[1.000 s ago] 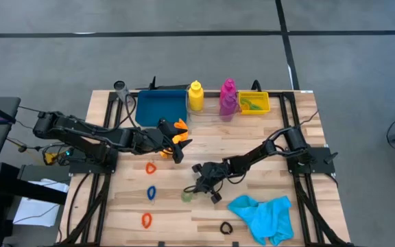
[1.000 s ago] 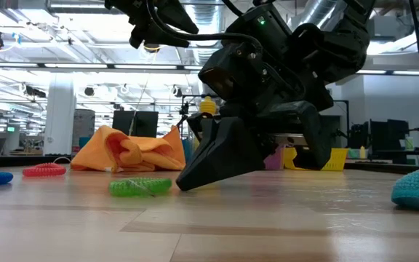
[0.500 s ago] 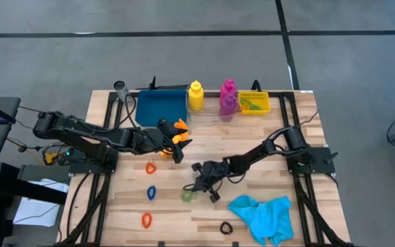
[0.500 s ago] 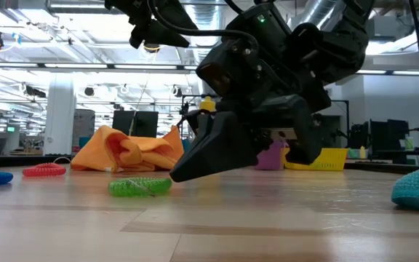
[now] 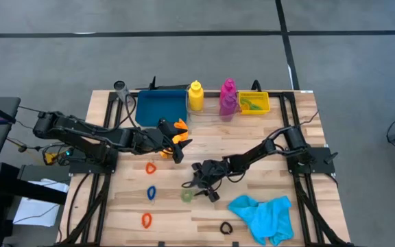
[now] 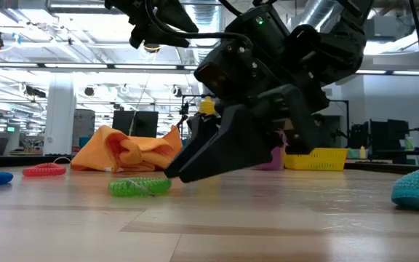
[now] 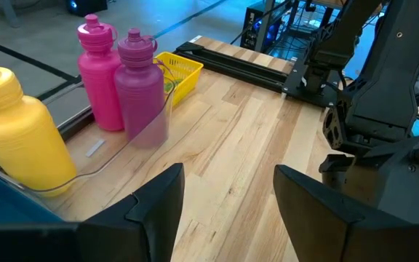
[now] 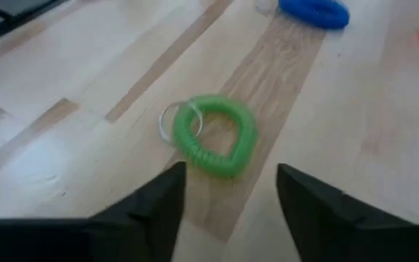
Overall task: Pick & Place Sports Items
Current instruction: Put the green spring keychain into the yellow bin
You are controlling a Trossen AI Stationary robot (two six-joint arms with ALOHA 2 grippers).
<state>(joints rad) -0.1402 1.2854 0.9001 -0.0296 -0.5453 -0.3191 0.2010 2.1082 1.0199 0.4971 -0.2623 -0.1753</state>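
Note:
A green elastic ring (image 8: 213,135) lies flat on the table, just beyond my open right gripper (image 8: 228,218), which hovers low at mid-table (image 5: 199,183) and touches nothing. My left gripper (image 7: 228,218) stands open and raised over the table's left half (image 5: 173,147), beside the orange cloth (image 5: 179,130) that lies heaped on the wood. The yellow (image 5: 195,96), magenta (image 5: 228,89) and purple (image 7: 140,87) bottles stand upright at the far edge. The cyan cloth (image 5: 262,213) lies crumpled at the near right. Red (image 5: 150,167), blue (image 5: 151,193), orange (image 5: 146,220) and black (image 5: 226,228) rings lie flat.
A blue tray (image 5: 161,108) and a small yellow bin (image 5: 254,103) sit at the far edge beside the bottles, which stand inside a clear plastic holder (image 7: 122,149). Bare wood lies between the two grippers and the bottles.
My right gripper has opened where it stands, rolling a little. In the low view its front finger has swung toward the green ring and its tip has come up off the table. The ring has not moved.

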